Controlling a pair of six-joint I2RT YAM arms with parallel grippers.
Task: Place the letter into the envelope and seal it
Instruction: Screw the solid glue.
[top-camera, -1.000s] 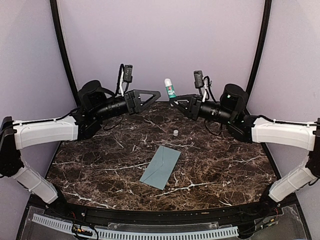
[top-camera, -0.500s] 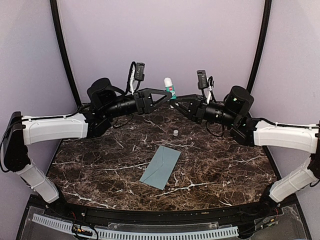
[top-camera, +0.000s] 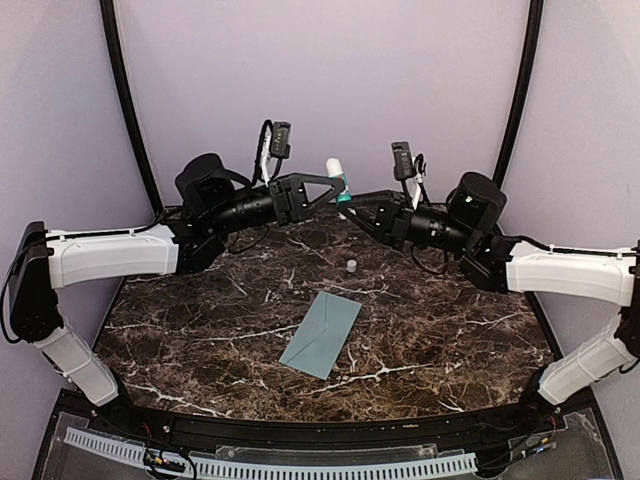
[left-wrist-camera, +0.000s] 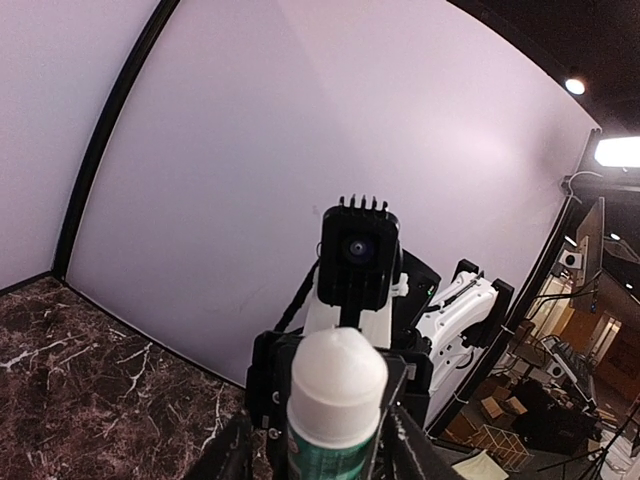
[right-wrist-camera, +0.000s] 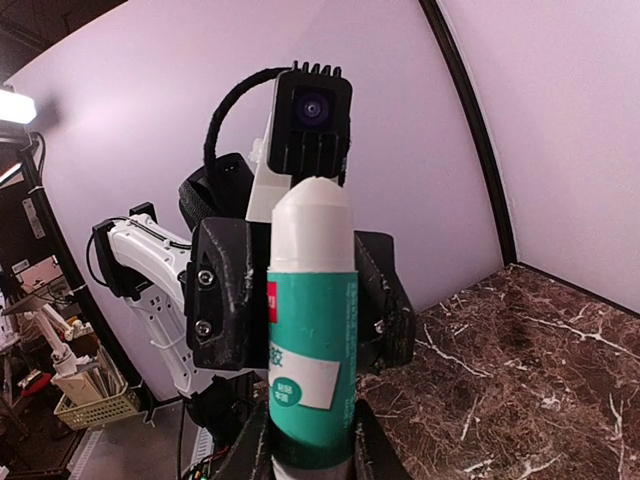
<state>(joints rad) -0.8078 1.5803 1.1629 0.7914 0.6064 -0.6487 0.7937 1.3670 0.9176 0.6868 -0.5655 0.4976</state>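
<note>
Now, upper middle: right gripper (top-camera: 346, 204) clamps a white-and-green plastic glue stick (top-camera: 338, 176); left gripper (top-camera: 337, 186) straddles its top, grip unclear.

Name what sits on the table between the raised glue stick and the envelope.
Only a small pale cap on the marble table, shown in the top view.

On the dark veined marble surface (top-camera: 450, 330), near the middle: flat pale blue-grey paper envelope (top-camera: 321, 335), lying slanted, far end to the right. Behind it, apart: small pale cylinder (top-camera: 351, 265), upright. Above the far edge, off the surface: small white-and-green glue stick (top-camera: 338, 178) between left pincer (top-camera: 334, 186), coming from the left, and right pincer (top-camera: 347, 207), from the right. The right one sits lower on the stick.
</note>
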